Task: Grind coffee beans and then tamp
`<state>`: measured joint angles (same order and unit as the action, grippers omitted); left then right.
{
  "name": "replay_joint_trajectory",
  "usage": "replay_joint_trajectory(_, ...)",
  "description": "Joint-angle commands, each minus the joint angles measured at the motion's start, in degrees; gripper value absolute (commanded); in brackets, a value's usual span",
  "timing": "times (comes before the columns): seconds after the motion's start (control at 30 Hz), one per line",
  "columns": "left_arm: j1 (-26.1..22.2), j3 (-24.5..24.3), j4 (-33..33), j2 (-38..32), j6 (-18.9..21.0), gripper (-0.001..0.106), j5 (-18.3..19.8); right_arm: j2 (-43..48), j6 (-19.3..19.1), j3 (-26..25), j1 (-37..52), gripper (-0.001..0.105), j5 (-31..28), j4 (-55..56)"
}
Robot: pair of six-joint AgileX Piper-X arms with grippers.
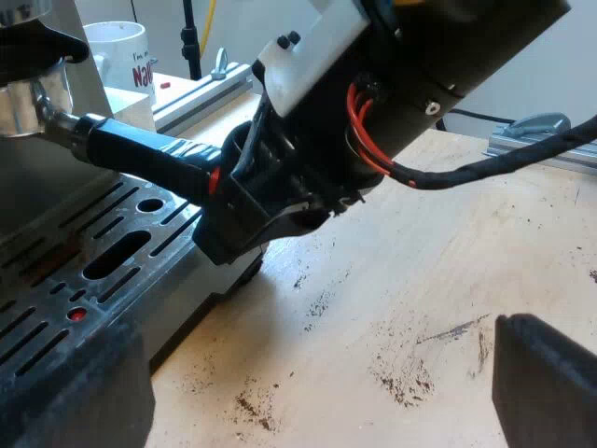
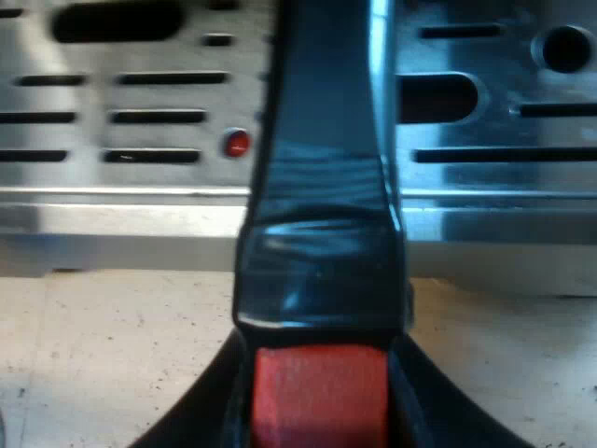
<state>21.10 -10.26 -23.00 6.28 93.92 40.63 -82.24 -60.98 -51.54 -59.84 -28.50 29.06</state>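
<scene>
The espresso machine (image 1: 56, 280) shows its slotted metal drip tray and stands on a pale wooden table (image 1: 438, 261); the holder (image 1: 140, 145) has its metal head up at the machine's front, and its dark handle reaches out above the tray; the right gripper (image 2: 320, 397) is clamped on the handle's red end, one finger on either side; the left gripper (image 1: 308, 401) hangs over the table just beside the tray, jaws wide apart; a white mug (image 1: 121, 56) stands beyond the machine; coffee grounds (image 1: 406, 383) speckle the wood.
</scene>
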Motion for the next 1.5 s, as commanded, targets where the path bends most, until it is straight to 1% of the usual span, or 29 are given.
replay_joint_trajectory(0.03, 0.1, -0.1, 0.6, 0.1, 0.0, 0.076, 0.7, 0.1, -1.1, -0.1, 0.3, 0.0, 0.5, -0.8)
replay_joint_trajectory(0.1, 0.1, -0.1, 0.6, 0.1, 0.0, 0.076, 0.7, 0.1, -2.7, -0.1, 0.3, 0.0, 0.5, -0.5)
replay_joint_trajectory(0.13, 0.1, -0.1, 0.6, 0.1, 0.0, 0.076, 0.7, 0.3, -4.9, -0.1, 0.3, 0.0, 0.5, -0.5)
replay_joint_trajectory(0.23, 0.1, -0.1, 0.6, 0.1, 0.0, 0.076, 0.7, 0.7, -6.4, -0.1, 0.1, 0.0, 0.5, -0.5)
replay_joint_trajectory(0.6, 0.1, -0.1, 0.6, 0.1, 0.0, 0.076, 0.7, 4.5, -6.8, 0.4, -0.3, 0.0, -0.2, -0.1)
replay_joint_trajectory(0.67, 0.1, -0.1, 0.6, 0.1, 0.0, 0.076, 0.7, 5.2, -6.8, 1.2, -2.2, 0.0, -3.4, -0.3)
replay_joint_trajectory(0.83, 0.1, -0.1, 0.6, 0.1, 0.0, 0.076, 0.7, 6.2, -6.5, 2.5, -6.1, 0.0, -9.1, -0.6)
replay_joint_trajectory(0.9, 0.1, -0.1, 0.6, 0.1, 0.0, 0.076, 0.7, 6.5, -5.7, 3.2, -7.0, 0.0, -10.0, -1.2)
replay_joint_trajectory(0.97, 0.1, -0.1, 0.6, 0.1, 0.0, 0.076, 0.7, 7.1, -3.2, 4.4, -7.9, 0.0, -10.4, -1.9)
replay_joint_trajectory(1.07, 0.1, -0.1, 0.6, 0.1, 0.0, 0.076, 0.7, 7.9, -3.0, 5.5, -8.9, 0.0, -12.1, -1.7)
replay_joint_trajectory(1.3, 0.1, -0.1, 0.6, 0.1, 0.0, 0.076, 0.7, 9.4, -3.0, 5.6, -10.5, 0.0, -11.5, 0.9)
replay_joint_trajectory(1.4, 0.1, -0.1, 0.6, 0.1, 0.0, 0.076, 0.7, 10.3, -1.8, 5.6, -11.0, 0.0, -10.1, 2.9)
replay_joint_trajectory(1.5, 0.1, -0.1, 0.6, 0.1, 0.0, 0.076, 0.7, 12.0, -1.7, 5.9, -12.2, 0.0, -9.8, 4.8)
